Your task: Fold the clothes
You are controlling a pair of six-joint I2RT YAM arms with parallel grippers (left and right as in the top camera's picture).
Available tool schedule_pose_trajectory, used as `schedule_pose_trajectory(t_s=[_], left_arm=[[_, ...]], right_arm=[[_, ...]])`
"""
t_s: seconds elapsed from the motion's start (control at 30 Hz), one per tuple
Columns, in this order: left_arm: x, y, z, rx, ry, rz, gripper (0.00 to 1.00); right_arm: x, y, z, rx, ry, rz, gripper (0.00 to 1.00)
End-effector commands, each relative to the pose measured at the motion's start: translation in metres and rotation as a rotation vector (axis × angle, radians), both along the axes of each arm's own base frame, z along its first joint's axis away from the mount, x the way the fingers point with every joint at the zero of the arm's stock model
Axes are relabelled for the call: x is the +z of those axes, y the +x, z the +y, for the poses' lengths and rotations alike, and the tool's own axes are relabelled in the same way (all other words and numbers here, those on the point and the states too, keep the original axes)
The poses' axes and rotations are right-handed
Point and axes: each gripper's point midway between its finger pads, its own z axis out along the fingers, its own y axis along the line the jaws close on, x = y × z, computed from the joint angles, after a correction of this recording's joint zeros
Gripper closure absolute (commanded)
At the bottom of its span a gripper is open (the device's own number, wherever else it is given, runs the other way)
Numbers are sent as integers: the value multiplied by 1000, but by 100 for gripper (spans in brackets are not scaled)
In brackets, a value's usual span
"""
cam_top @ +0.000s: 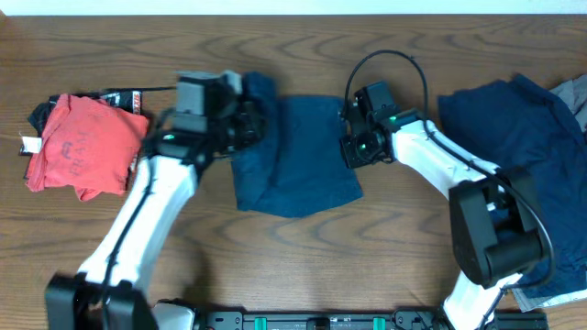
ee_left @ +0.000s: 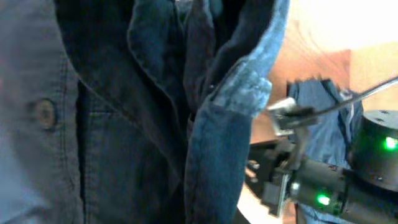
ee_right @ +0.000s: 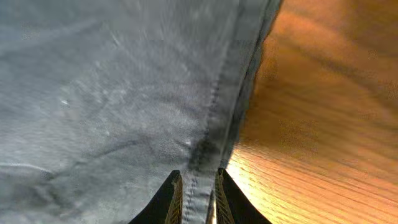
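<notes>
A dark navy garment (cam_top: 298, 156) lies in the middle of the table, partly folded. My left gripper (cam_top: 249, 124) is at its bunched left edge. In the left wrist view the cloth (ee_left: 155, 124) hangs close and hides the fingers; a small button (ee_left: 43, 113) shows on it. My right gripper (cam_top: 353, 147) is at the garment's right edge. In the right wrist view its fingers (ee_right: 198, 199) are parted at the stitched hem (ee_right: 211, 118). A second navy garment (cam_top: 514, 137) lies spread at the right.
A folded red shirt (cam_top: 83, 147) lies at the far left on a dark item (cam_top: 119, 97). A grey cloth (cam_top: 573, 96) peeks out at the right edge. The right arm (ee_left: 329, 186) shows in the left wrist view. Bare wood (ee_right: 323, 124) lies right of the hem.
</notes>
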Motion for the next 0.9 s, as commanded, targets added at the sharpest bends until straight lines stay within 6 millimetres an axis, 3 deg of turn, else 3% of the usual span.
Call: schedule_pose_trajectory(t_s=[0.0, 0.1, 0.17, 0.3, 0.4, 0.47, 0.57, 0.67, 0.73, 0.8, 0.87], left_arm=[[-14, 1, -33, -42, -21, 35, 94], [-31, -5, -57, -99, -12, 58, 93], [-40, -9, -67, -125, -6, 75, 75], [-34, -3, -65, -120, -15, 42, 65], [-17, 18, -40, -63, -2, -43, 65], [-12, 36, -14, 28, 38, -88, 64], [-10, 67, 34, 198, 125, -158, 64], [-10, 88, 58, 264, 193, -229, 64], [-17, 95, 59, 245, 216, -253, 64], [-31, 98, 56, 213, 228, -239, 62], [-48, 101, 49, 155, 230, -214, 61]], right_arm=[[-12, -10, 10, 56, -12, 25, 83], [-19, -17, 16, 65, -19, 47, 85], [-22, -20, 17, 65, -27, 61, 90], [-18, -19, 2, -6, -70, 68, 91], [3, -7, -23, -66, -109, 34, 89], [30, 4, -40, -116, -105, -8, 88], [85, 22, -55, -178, -19, -105, 84], [134, 26, -44, -159, 133, -192, 84], [162, 17, -19, -70, 278, -219, 86], [179, 3, 10, 47, 411, -208, 85], [180, -11, 30, 105, 463, -170, 84]])
